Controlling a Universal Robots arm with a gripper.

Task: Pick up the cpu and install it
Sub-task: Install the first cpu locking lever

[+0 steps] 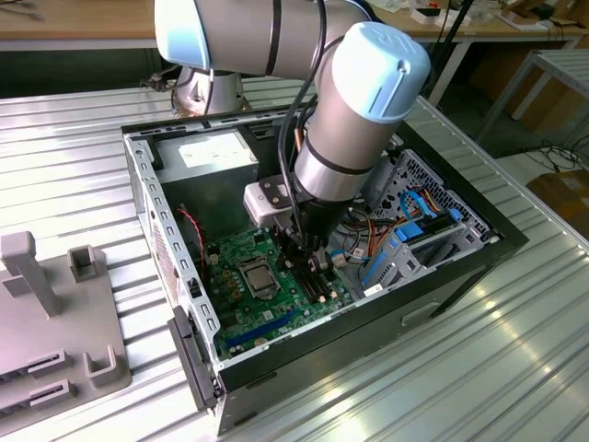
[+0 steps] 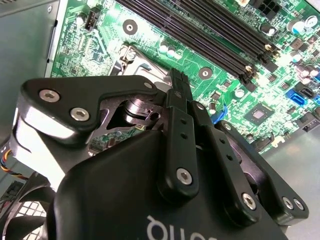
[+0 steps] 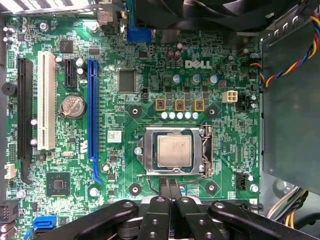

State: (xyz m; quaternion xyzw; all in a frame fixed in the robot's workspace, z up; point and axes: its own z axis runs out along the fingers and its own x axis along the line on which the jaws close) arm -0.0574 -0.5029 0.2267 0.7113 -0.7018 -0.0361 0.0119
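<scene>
The cpu [image 3: 174,150] is a small silver-grey square lying flat inside the metal-framed socket [image 3: 172,150] on the green motherboard [image 3: 120,150]. In the first wrist view my gripper [image 3: 170,184] hangs just beside the socket's edge, with its two black fingers pressed together and nothing between them. The second wrist view shows the same shut fingertips [image 2: 178,80] over the socket frame [image 2: 131,57]. In the exterior view the gripper [image 1: 308,264] reaches down into the open computer case [image 1: 147,198], a little to the exterior view's right of the socket [image 1: 259,276].
A cooling fan [image 3: 200,12], a blue expansion slot [image 3: 92,115] and black memory slots [image 2: 210,30] surround the socket. A drive cage with blue cables [image 1: 414,239] fills the case's right side in the exterior view. A grey fixture [image 1: 55,322] stands on the ribbed table at that view's left.
</scene>
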